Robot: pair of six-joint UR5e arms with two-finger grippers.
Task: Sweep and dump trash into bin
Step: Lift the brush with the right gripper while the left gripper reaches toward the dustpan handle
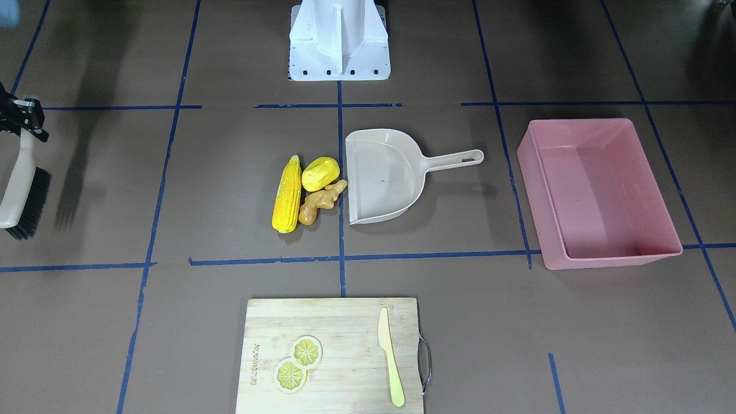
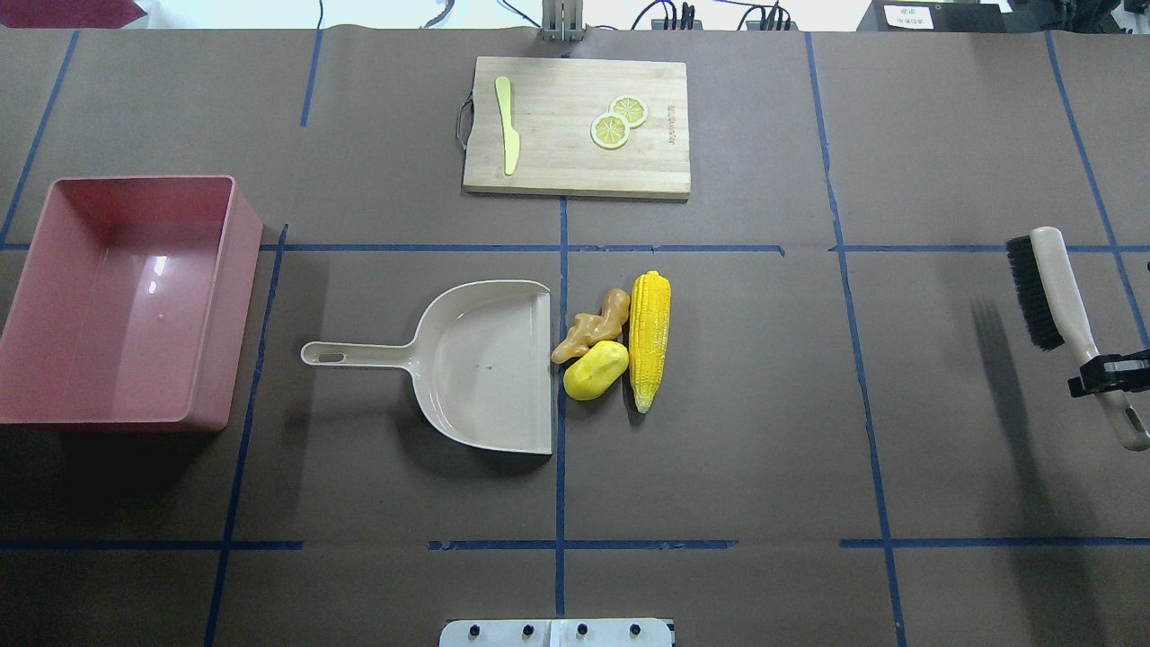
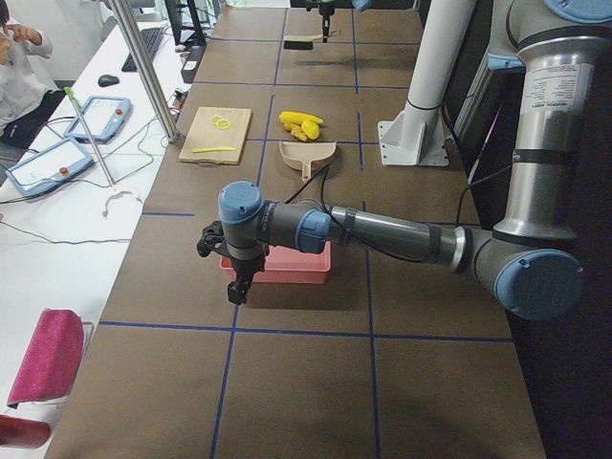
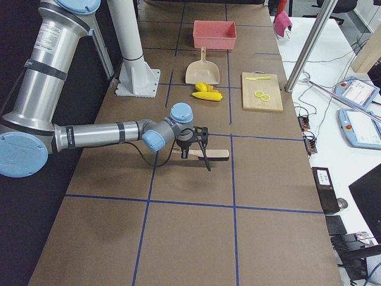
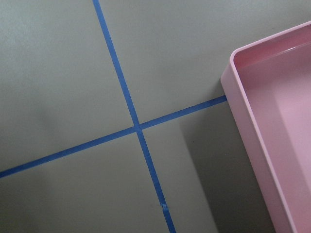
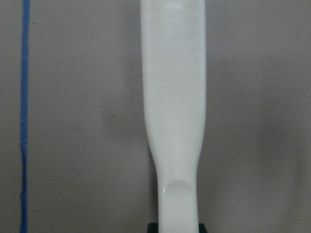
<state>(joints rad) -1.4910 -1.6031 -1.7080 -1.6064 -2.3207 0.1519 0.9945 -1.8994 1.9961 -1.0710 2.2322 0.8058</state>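
The left gripper hung beside the bin; it was fully open. Mid-table, the dustpan faced the trash just beside its lip. The pieces looked light, hard and likely to roll, so better pushed broadside than pinched. Far right, the right gripper clamped the brush by its handle.

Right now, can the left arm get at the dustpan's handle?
Probably yes. The dustpan handle points toward the bin, with nothing lying between them; the left gripper hangs beyond the bin and would have to pass over it.
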